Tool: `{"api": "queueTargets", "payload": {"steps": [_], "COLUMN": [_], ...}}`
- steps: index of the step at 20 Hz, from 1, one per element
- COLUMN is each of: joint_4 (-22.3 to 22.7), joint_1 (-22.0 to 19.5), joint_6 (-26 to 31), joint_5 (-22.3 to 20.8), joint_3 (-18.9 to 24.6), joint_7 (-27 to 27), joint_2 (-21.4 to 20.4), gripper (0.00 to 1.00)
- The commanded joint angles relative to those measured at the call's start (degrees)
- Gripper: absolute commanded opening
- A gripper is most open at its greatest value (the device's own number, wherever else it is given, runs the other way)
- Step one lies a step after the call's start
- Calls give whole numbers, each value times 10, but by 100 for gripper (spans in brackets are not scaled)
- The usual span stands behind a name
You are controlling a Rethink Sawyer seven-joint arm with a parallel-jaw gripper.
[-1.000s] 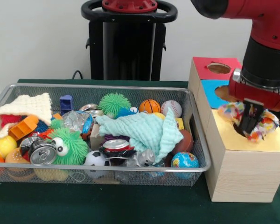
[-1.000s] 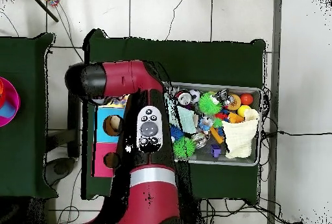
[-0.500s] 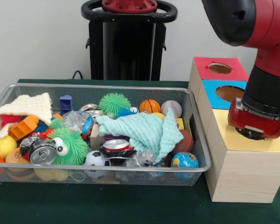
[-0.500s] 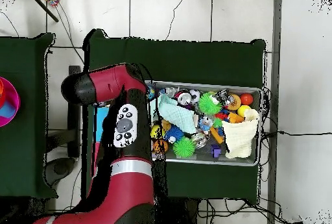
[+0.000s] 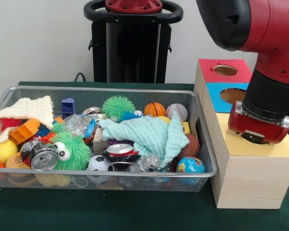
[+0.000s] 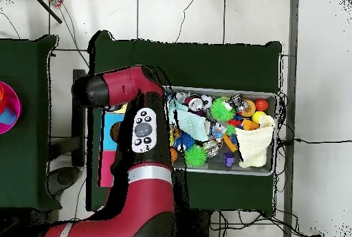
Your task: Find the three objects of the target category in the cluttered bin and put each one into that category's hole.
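Observation:
The gripper (image 5: 256, 131) sits low over the yellow panel (image 5: 233, 144) of the wooden box, its lower end hidden against the panel's hole, and I see nothing in its hold. Behind it are the blue panel's hole (image 5: 234, 96) and the red panel's hole (image 5: 225, 70). The wire bin (image 5: 101, 89) to the left holds a mint cloth (image 5: 149, 134), green spiky balls (image 5: 118, 107), a basketball (image 5: 154, 109), a baseball (image 5: 177, 111), a globe ball (image 5: 190, 165) and crushed cans (image 5: 44, 158). In the overhead view the arm (image 6: 144, 131) covers most of the box (image 6: 108, 134).
A cream knitted cloth (image 5: 31, 109), an orange toy (image 5: 24, 131) and a yellow ball (image 5: 2, 150) fill the bin's left end. The bin (image 6: 276, 131) stands right beside the box on green cloth. A black pedestal (image 5: 132, 43) rises behind the bin.
A second ago the gripper held a colourful crinkly object at the yellow hole. It pushed down, the object is gone from sight, and the arm has since shifted slightly left.

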Motion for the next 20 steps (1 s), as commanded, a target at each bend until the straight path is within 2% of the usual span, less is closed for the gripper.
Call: {"api": "queueTargets", "payload": {"steps": [1,3,8,16,20], "joint_4": [34,50,90,101,96], "joint_1": [-57,-72,-102,-126,-120], "joint_6": [10,10,53,106,115], "joint_5": [-9,-10,-15,-3,-17], "joint_3": [46,65,98,150,145], "joint_7": [-79,-106,-159,-144,-120], "joint_2": [-32,-46,-97,-135,-156], "gripper": [0,0,0,0,0]}}
